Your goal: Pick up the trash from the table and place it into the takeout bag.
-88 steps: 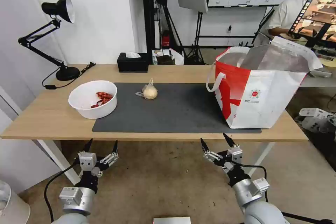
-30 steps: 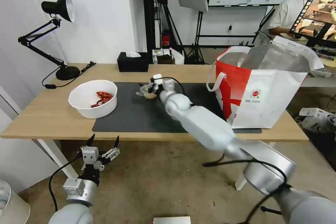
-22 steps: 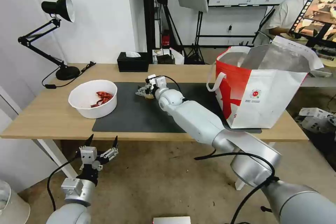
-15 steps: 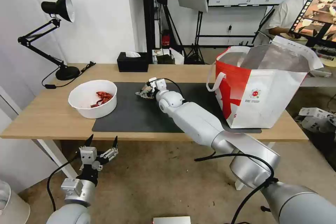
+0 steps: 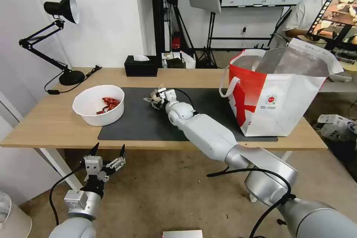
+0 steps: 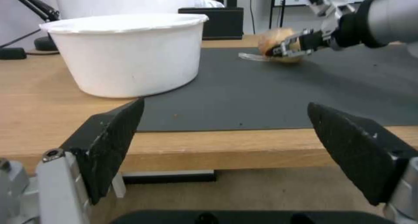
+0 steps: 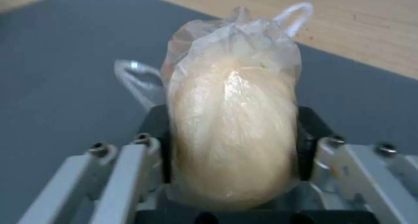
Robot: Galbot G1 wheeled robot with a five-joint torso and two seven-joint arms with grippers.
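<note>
Right wrist view: the small knotted clear bag with its beige lump sits squeezed between the right gripper's two fingers, pressed against both sides, over the dark grey mat. In the head view this is toward the desk's far edge, near the middle. The white bowl stands toward the left end, the takeout bag at the right end. The left gripper hangs below the near edge, fingers spread wide, holding nothing

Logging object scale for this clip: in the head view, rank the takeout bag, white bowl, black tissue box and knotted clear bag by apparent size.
1. takeout bag
2. white bowl
3. black tissue box, though it stands farther back
4. knotted clear bag, partly hidden by the right gripper
</note>
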